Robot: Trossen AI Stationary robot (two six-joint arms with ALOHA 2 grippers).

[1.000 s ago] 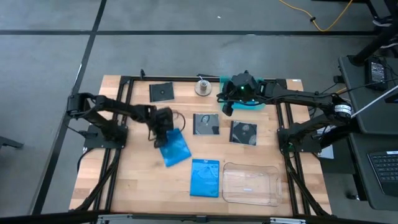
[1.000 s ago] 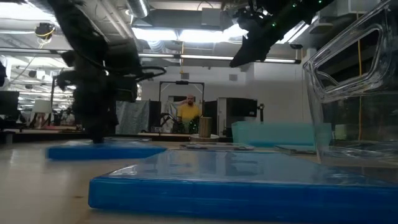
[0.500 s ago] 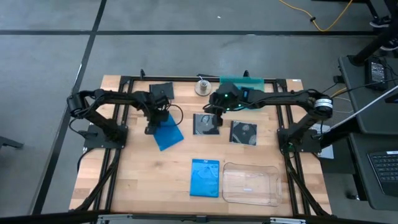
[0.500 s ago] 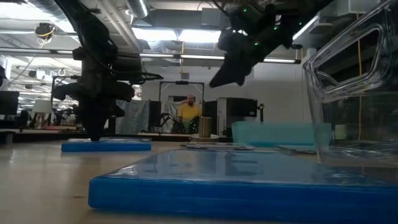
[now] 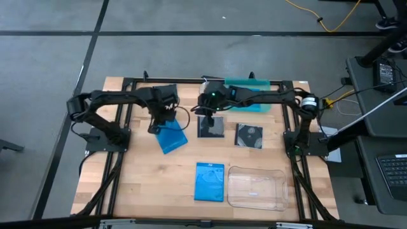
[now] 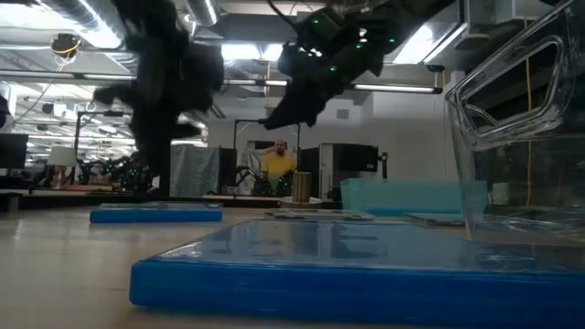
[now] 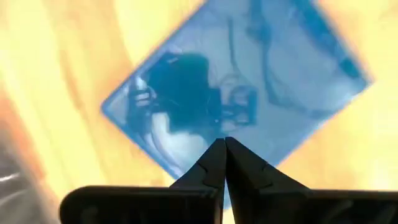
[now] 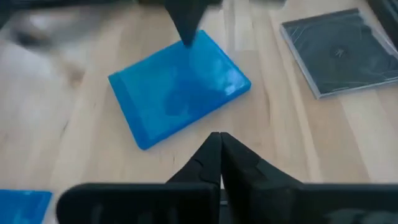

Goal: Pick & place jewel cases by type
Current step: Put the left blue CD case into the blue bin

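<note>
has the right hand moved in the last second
Yes. In the high view the right hand has swung toward the left arm's side, from over the teal tray to the dark case in the middle. It is shut and empty.

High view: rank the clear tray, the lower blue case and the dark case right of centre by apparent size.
1. clear tray, clearly largest.
2. lower blue case.
3. dark case right of centre, smallest, though not far below the blue one.
</note>
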